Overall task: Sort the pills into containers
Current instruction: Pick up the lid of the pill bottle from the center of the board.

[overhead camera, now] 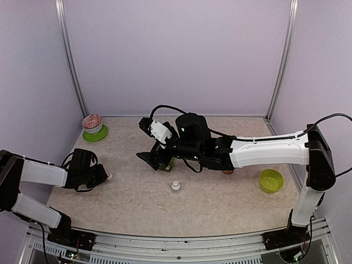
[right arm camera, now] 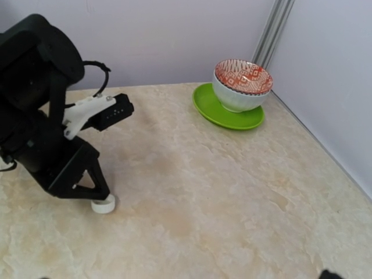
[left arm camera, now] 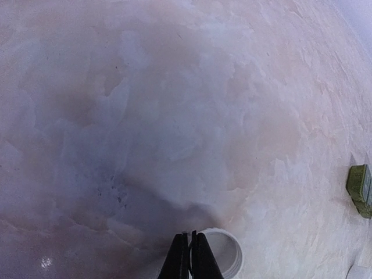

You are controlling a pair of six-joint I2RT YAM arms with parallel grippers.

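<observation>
The right gripper (overhead camera: 155,160) hangs high over the dark green strip of joined lidded plastic compartments (overhead camera: 171,163). The strip lies flat on the table (overhead camera: 220,203), directly beneath and just beside the gripper's fingers, probably so a lid can be worked open for filling. From above it cannot be told whether the jaws are apart or together, and the right wrist view misses them. The left gripper (left arm camera: 189,235) has its fingers pressed together, tips at the rim of a white round cap (left arm camera: 225,256) resting mouth-up, closing on it, clear of the small white bottle (overhead camera: 175,186). The strip sits lids-up, well off to this gripper's right. Only one end shows there, so its long axis cannot be read.
</observation>
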